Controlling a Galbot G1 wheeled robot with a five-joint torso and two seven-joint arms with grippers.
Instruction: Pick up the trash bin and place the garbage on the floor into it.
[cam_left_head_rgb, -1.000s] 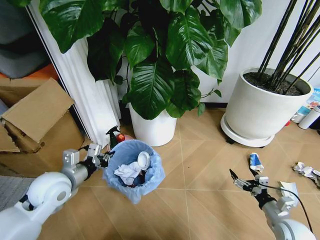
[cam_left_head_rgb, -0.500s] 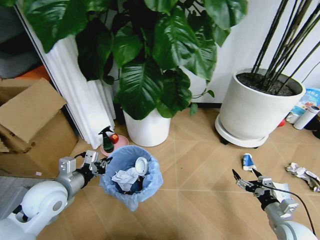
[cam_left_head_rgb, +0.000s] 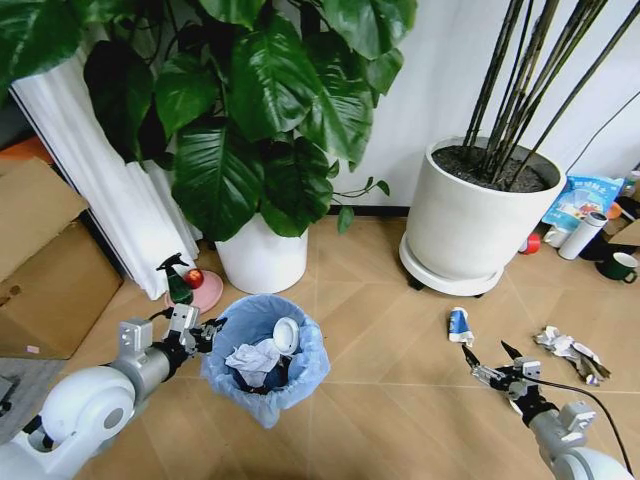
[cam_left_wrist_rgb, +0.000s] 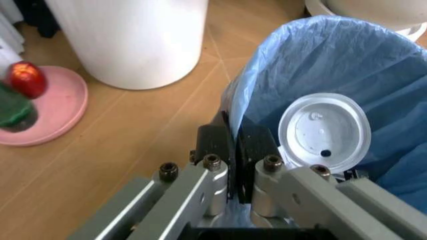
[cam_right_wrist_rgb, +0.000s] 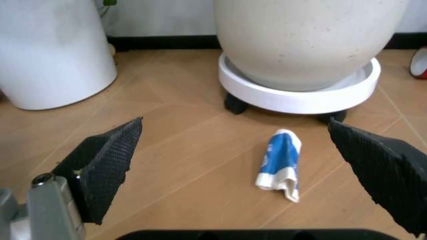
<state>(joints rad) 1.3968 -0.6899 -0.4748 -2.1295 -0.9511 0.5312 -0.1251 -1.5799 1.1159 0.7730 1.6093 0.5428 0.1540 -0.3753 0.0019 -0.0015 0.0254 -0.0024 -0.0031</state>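
Note:
The trash bin (cam_left_head_rgb: 300, 375), black with a crinkly light-blue bag over its rim, is at lower left in the head view. My left gripper (cam_left_head_rgb: 205, 334) is shut on its near rim; the left wrist view shows the fingers (cam_left_wrist_rgb: 215, 145) pinching the bag edge (cam_left_wrist_rgb: 235, 107). Crumpled white paper (cam_left_head_rgb: 250, 357) and a white disc (cam_left_head_rgb: 286, 335) lie inside the bin. On the floor (cam_left_head_rgb: 380, 400), a blue-white wrapper (cam_left_head_rgb: 459, 325) lies just beyond my open right gripper (cam_left_head_rgb: 490, 361). In the right wrist view that wrapper (cam_right_wrist_rgb: 280, 160) lies ahead of the spread fingers (cam_right_wrist_rgb: 107, 165). A crumpled wrapper (cam_left_head_rgb: 565, 350) lies further right.
A white plant pot (cam_left_head_rgb: 262, 262) stands behind the bin, with a green spray bottle (cam_left_head_rgb: 178, 283) on a pink saucer (cam_left_head_rgb: 205, 295) beside it. A large white pot on a wheeled base (cam_left_head_rgb: 478, 225) stands at the right. Cardboard boxes (cam_left_head_rgb: 45, 260) are at the left.
The whole head picture has shifted left, so the camera has moved. The left gripper stays shut on the bin rim. The blue-white wrapper now lies closer to the open right gripper.

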